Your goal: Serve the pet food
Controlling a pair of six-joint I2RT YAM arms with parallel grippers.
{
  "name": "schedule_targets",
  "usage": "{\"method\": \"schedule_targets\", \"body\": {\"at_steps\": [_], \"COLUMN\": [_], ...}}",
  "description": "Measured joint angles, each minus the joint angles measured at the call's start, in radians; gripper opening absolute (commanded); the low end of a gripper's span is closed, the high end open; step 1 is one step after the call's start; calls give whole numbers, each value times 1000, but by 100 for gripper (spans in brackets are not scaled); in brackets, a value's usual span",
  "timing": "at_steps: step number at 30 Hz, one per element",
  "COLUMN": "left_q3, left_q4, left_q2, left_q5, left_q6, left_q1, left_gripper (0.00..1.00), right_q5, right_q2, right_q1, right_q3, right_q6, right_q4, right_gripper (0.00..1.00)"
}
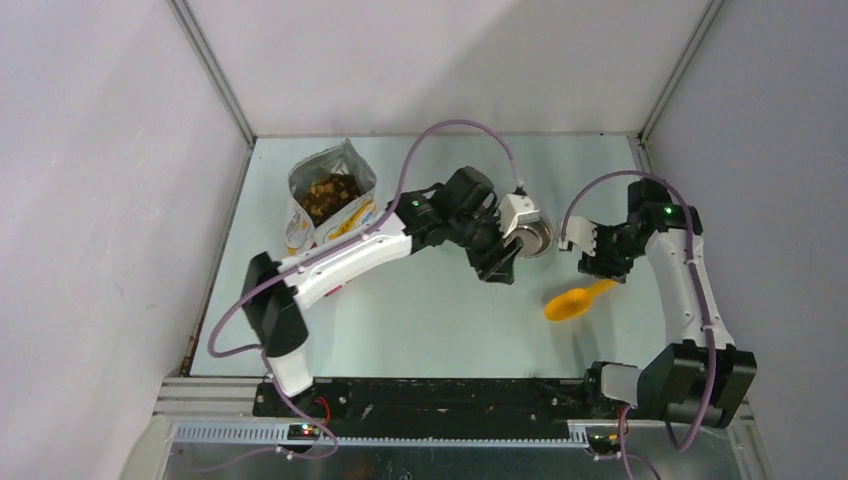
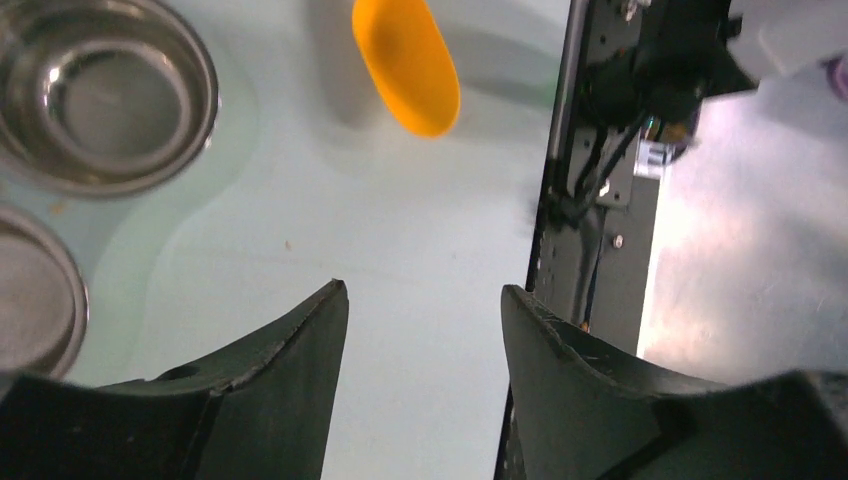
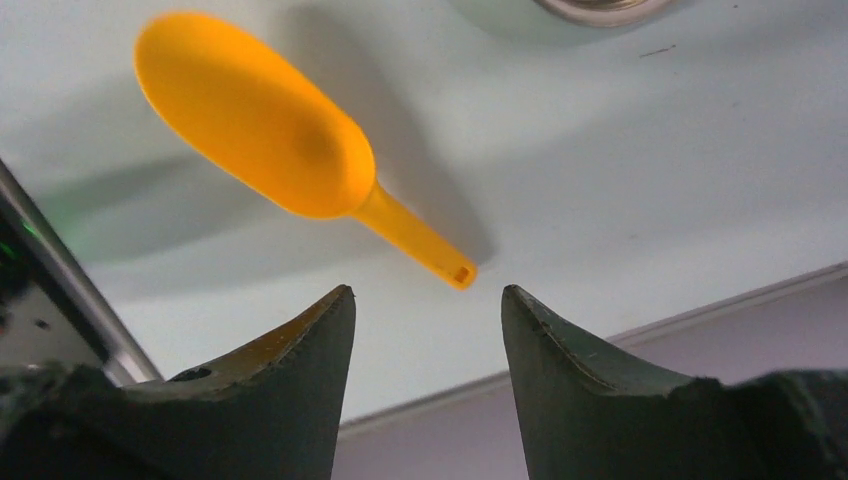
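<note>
The pet food [image 1: 330, 195] is brown kibble inside an open white foil bag [image 1: 300, 225] at the back left of the table. A yellow scoop [image 1: 578, 300] lies on the table right of centre, seen also as the scoop [image 2: 405, 65] and the scoop [image 3: 260, 115]. My left gripper [image 1: 498, 265] hovers open and holds nothing, just left of a steel bowl [image 1: 538, 238]. My left gripper [image 2: 423, 300] has only bare table between its fingers. My right gripper [image 1: 598, 264] is open just past the tip of the scoop's handle [image 3: 420, 240]. My right gripper [image 3: 428, 295] is not touching it.
The left wrist view shows two steel bowls side by side, one bowl [image 2: 100, 95] empty and a second bowl [image 2: 30, 295] cut off at the frame's edge. Grey enclosure walls [image 1: 120, 200] close in the table on three sides. The black base rail [image 1: 450, 395] runs along the near edge.
</note>
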Motion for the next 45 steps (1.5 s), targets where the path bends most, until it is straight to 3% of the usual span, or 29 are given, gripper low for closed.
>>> {"method": "schedule_targets", "body": {"at_steps": [4,10,15,27,39,45], "left_q3": [-87,-112,-172,-171,-171,-171], "left_q4": [-65,-142,-197,-253,-261,-260], "left_q2": [-102,-130,-156,-211,-211,-211], "left_q5": [-24,-45,-60,-16,16,25], "left_q6": [58,107,130,152,152,152], "left_q1": [10,31,57,111,135,135], "left_gripper": [73,75,74,74,73,73], "right_q5": [112,247,319,366,429,436], "right_q2": [72,203,268,256,301,311], "right_q1": [43,102,167,296,296,295], "right_q3": [-9,-32,-51,-176,-210,-221], "right_q6": [-180,-290,-282,-248,-199,-182], "right_q4": [19,66,109,121,133,147], "right_gripper": [61,64,62,53,58,46]}}
